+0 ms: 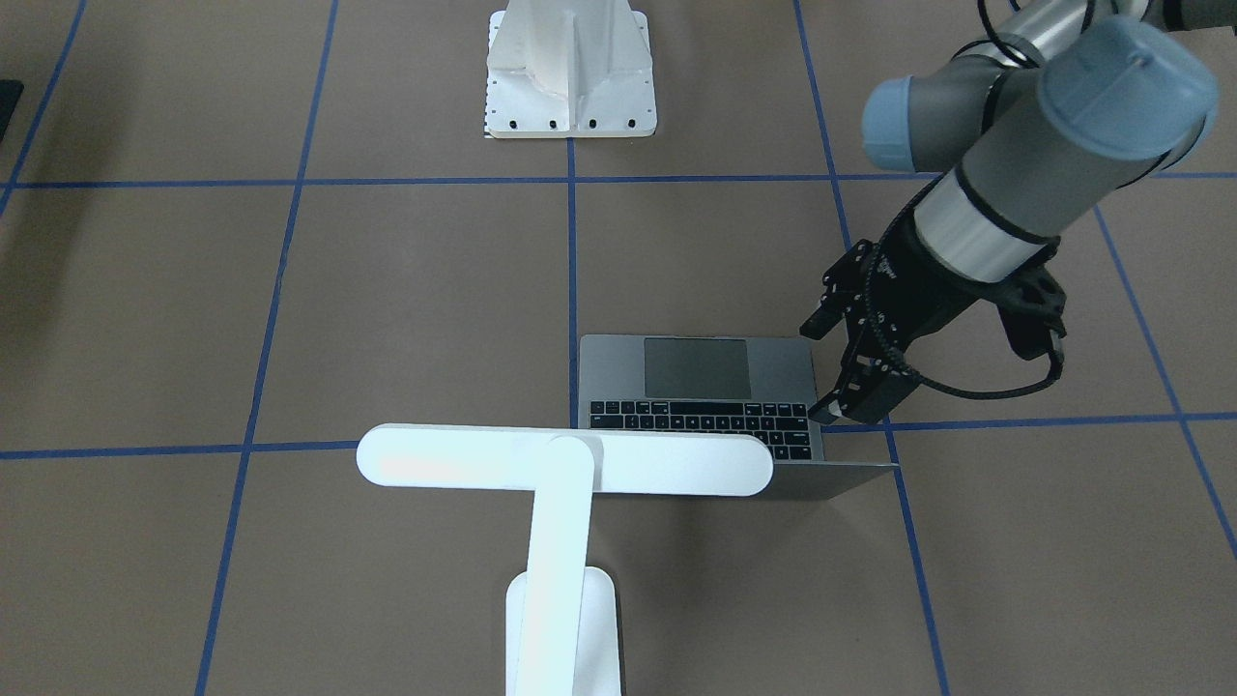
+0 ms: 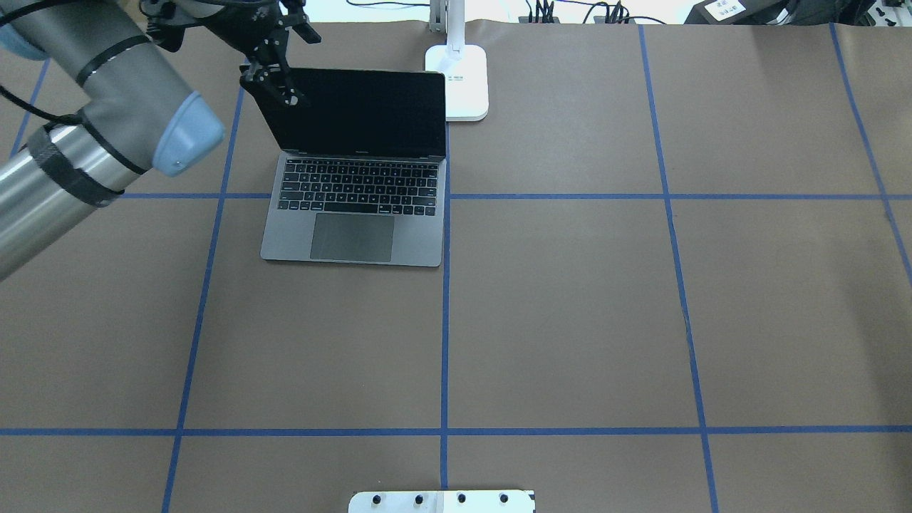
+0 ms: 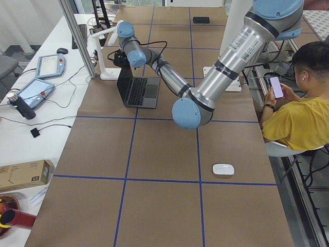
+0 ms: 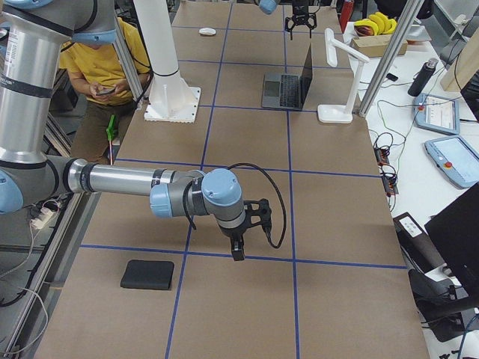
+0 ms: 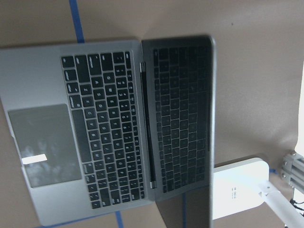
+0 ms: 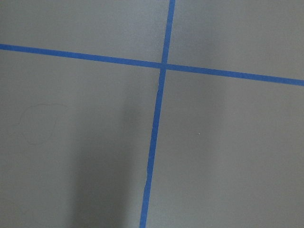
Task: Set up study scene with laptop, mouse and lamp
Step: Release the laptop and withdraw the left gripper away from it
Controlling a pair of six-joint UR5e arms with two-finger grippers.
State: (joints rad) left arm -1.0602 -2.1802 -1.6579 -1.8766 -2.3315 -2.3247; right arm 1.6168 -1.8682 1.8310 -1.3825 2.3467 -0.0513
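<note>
The laptop [image 2: 354, 214] stands open on the brown table, its dark screen upright, and also shows in the front view [image 1: 696, 387]. My left gripper [image 2: 271, 84] hovers at the screen's top left corner with its fingers spread; it looks open and empty [image 1: 829, 369]. Its wrist camera looks down on the keyboard [image 5: 104, 128]. The white lamp [image 1: 565, 462] stands just behind the laptop, its base [image 2: 459, 80] by the screen's right edge. The white mouse [image 3: 223, 169] lies far off at the table's near left side. My right gripper [image 4: 238, 251] hangs over bare table; it is open and empty.
A white ribbed pedestal [image 1: 570, 77] stands at the robot's side of the table. A flat black mat [image 4: 148, 274] lies near the right arm. An operator [image 3: 298, 118] sits beside the table. Blue tape lines [image 6: 156, 118] cross the brown paper.
</note>
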